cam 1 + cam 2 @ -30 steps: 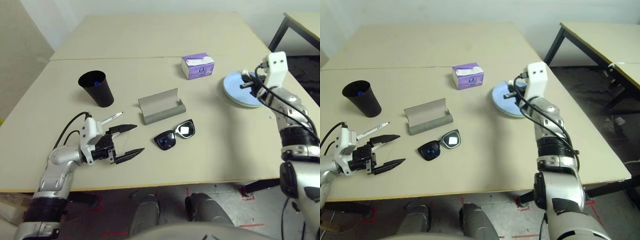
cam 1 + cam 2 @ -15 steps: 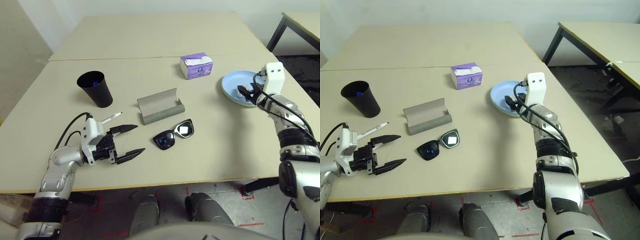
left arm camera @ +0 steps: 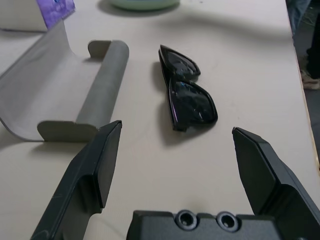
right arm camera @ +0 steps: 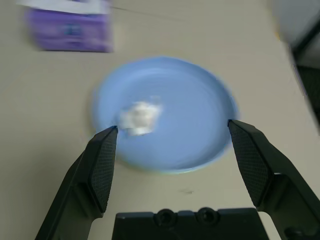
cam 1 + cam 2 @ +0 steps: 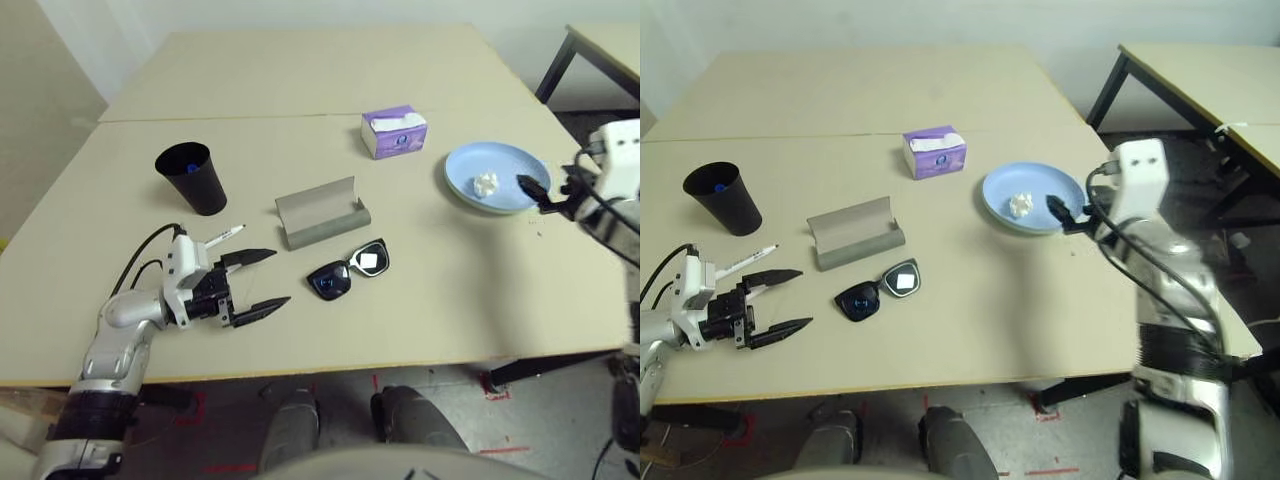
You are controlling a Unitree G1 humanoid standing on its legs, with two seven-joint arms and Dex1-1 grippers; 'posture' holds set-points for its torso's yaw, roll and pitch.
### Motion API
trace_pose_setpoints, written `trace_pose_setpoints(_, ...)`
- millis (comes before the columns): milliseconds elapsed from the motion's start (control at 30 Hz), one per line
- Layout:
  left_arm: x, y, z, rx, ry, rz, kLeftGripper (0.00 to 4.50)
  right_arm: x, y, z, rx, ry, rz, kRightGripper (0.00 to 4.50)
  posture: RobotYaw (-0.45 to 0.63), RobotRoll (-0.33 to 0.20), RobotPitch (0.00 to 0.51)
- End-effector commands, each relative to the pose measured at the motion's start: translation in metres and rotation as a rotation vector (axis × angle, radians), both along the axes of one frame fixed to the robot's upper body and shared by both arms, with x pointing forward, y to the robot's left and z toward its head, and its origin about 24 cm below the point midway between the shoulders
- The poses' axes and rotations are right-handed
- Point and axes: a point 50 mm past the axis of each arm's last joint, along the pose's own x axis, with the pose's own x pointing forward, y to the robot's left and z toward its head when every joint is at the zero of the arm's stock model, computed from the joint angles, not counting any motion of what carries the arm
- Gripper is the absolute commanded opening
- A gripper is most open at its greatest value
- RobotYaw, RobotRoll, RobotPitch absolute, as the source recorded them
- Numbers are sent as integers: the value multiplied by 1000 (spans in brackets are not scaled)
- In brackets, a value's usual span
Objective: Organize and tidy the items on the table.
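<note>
Right wrist view is showing the right end effector [image 4: 172, 150] with its fingers spread wide and holding nothing, hanging over the near rim of the blue plate [image 4: 200, 125]. A paper wad [image 4: 140, 116] is lying in the plate, toward the side nearest the tissue box [image 4: 70, 30].

Seen from the head camera, the plate [image 5: 520, 165] is sitting near the desk's [image 5: 300, 90] right edge, stacked on a pale green plate whose rim is just peeking out beneath it. The tissue box [image 5: 395, 131] is standing just left of the plates, near the seam. A grey case [image 5: 322, 212] is lying open at mid-desk, with the sunglasses [image 5: 349, 270] just in front of it, apart from it. The black cup [image 5: 191, 176] is standing upright on the left, something blue showing inside.

The left end effector [image 5: 262, 279] is resting low over the desk's front left part, fingers apart and empty, pointing toward the sunglasses. A marker [image 5: 222, 237] is lying just behind its far finger.
</note>
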Motion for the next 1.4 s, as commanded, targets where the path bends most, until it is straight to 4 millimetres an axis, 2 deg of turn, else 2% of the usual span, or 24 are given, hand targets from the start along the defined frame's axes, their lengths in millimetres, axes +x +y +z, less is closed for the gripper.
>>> trace_pose_setpoints(33, 1, 7, 3, 19, -1, -15, 4500, -18, 46, 10, -49, 90, 241, 4469, -143, 0, 110)
trace_pose_setpoints(133, 4, 9, 5, 31, -5, -18, 4500, -27, 77, 10, -228, 141, 425, 4469, -144, 0, 112)
trace_pose_setpoints(333, 8, 9, 5, 36, -14, -17, 4500, -32, 146, 9, -514, 222, 846, 4469, -138, 0, 114)
trace_pose_setpoints(500, 5, 13, 4, 39, -16, -1, 4500, -19, 179, 2, -681, 266, 999, 4469, -112, 0, 117)
trace_pose_setpoints(667, -4, 18, 3, 58, -7, -14, 4500, -7, 207, -4, -720, 296, 1050, 4469, -77, 0, 121)
trace_pose_setpoints(900, -22, 31, 0, 96, 33, -40, 4500, 6, 222, -18, -718, 334, 1054, 4469, -56, 0, 126)
trace_pose_setpoints(1033, -24, 37, 2, 107, 27, -17, 4500, 8, 225, -27, -709, 397, 1054, 4469, -41, 0, 127)
trace_pose_setpoints(1133, -24, 38, 3, 106, 17, -1, 4500, 2, 227, -34, -730, 451, 1106, 4469, -31, 0, 127)
trace_pose_setpoints(1267, -24, 36, 4, 105, 15, 3, 4500, -3, 234, -41, -750, 447, 1164, 4469, -27, 0, 128)
trace_pose_setpoints(1400, -25, 35, 3, 100, 12, 12, 4500, 2, 236, -47, -796, 428, 1177, 4469, -22, 0, 129)
